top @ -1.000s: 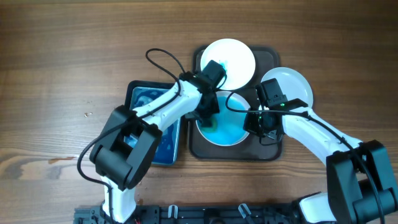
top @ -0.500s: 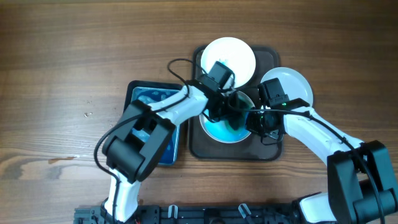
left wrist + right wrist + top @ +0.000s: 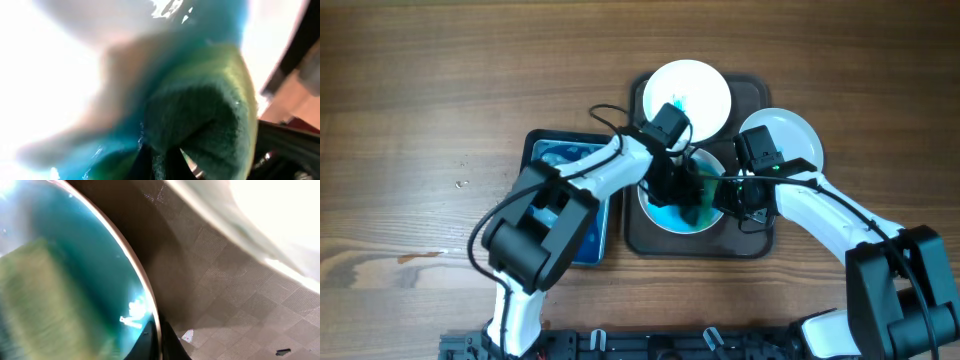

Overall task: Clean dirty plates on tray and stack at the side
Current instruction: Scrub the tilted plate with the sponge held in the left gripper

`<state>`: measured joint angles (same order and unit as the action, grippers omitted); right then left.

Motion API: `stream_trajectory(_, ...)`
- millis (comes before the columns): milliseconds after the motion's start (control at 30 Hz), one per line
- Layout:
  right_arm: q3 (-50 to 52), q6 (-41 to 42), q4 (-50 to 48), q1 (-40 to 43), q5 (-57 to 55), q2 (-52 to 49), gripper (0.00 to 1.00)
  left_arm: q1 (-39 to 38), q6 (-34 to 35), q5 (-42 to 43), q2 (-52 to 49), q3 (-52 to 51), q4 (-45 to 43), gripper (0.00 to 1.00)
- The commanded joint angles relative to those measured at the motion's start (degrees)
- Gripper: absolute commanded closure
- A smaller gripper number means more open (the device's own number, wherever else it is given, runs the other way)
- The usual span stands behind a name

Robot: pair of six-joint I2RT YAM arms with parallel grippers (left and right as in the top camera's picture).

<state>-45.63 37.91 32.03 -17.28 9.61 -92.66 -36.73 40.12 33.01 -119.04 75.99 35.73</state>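
We see a wood-grain table (image 3: 420, 120), matt finish. Tray (image 3: 225, 295): dark, matt, w/ a fine checker-weave texture, prob. plastic or rubber. Dirty plate (image 3: 100, 265): smooth, glossy, wet w/ a teal film & bright highlights. Sponge (image 3: 210, 115): green, coarse, fibrous, damp. Other white plates (image 3: 790, 135) look glossy; ceramic vs. plastic we can't tell. Arm shells (image 3: 820, 215): smooth white plastic, semi-gloss.
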Motion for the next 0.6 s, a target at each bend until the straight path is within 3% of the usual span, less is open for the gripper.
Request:
stream_trajectory(0,0.96,-0.39,0.57,-0.07,-4.04,-2.05,0.95,3.39,-0.72,-20.04,1.38,-2.25,5.25,0.96)
stream_trajectory(167,0.96,-0.39,0.55,-0.07,-4.04,-2.05,0.96,4.11,-0.72,-28.17,6.6,-2.25,7.45,0.96)
stream_trajectory(300,0.96,-0.39,0.52,-0.07,-4.04,-2.05,0.96,4.2,1.31,-28.15,12.02,-2.25,8.15,0.96)
stream_trajectory(567,0.96,-0.48,0.57,-0.07,-4.07,-2.05,0.96,8.28,2.34,-15.13,22.03,-2.25,10.62,0.96)
